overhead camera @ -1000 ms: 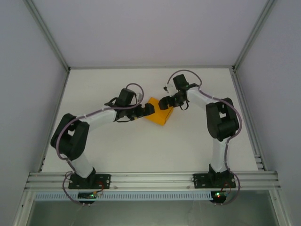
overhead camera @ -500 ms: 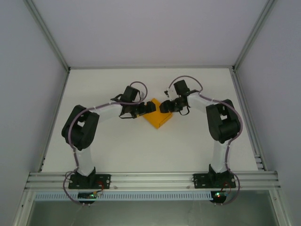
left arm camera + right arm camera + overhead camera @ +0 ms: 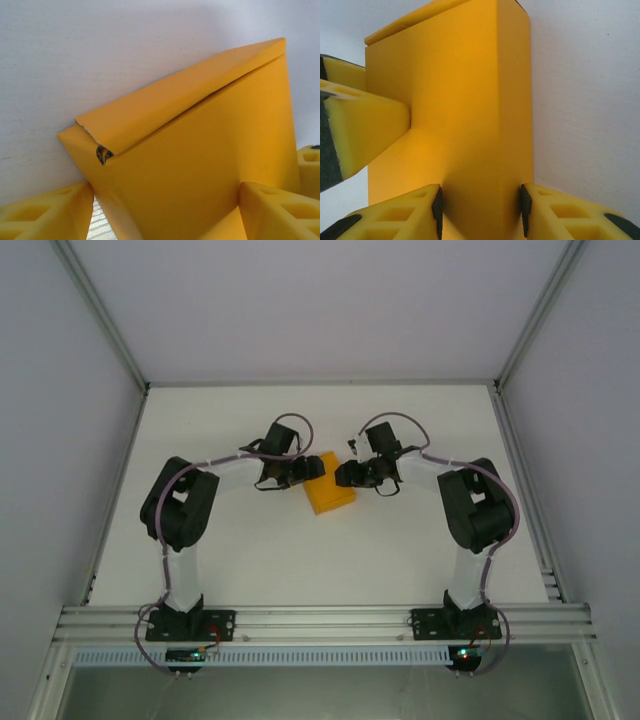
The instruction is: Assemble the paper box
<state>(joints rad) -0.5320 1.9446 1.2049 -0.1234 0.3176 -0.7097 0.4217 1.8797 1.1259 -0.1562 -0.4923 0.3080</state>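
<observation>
The box [image 3: 330,495] is formed; one flap [image 3: 165,107] corner gapes. The right gripper [image 3: 480,210] clamps it; the left gripper [image 3: 165,205] straddles it, hold unclear.

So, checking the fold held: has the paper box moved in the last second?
Yes. The paper box has turned between the grippers and shifted slightly toward the near rail.

Left arm [image 3: 215,480]: elbow folded back at the left, forearm stretched inward to the table's middle.
Right arm [image 3: 445,470]: mirrored, forearm stretched inward.
Left gripper [image 3: 316,469]: jaws held apart, one finger [image 3: 275,210] laid against the paper box [image 3: 330,496].
Right gripper [image 3: 341,476]: pads [image 3: 437,206] pressed on both sides of the box's narrow edge.
</observation>
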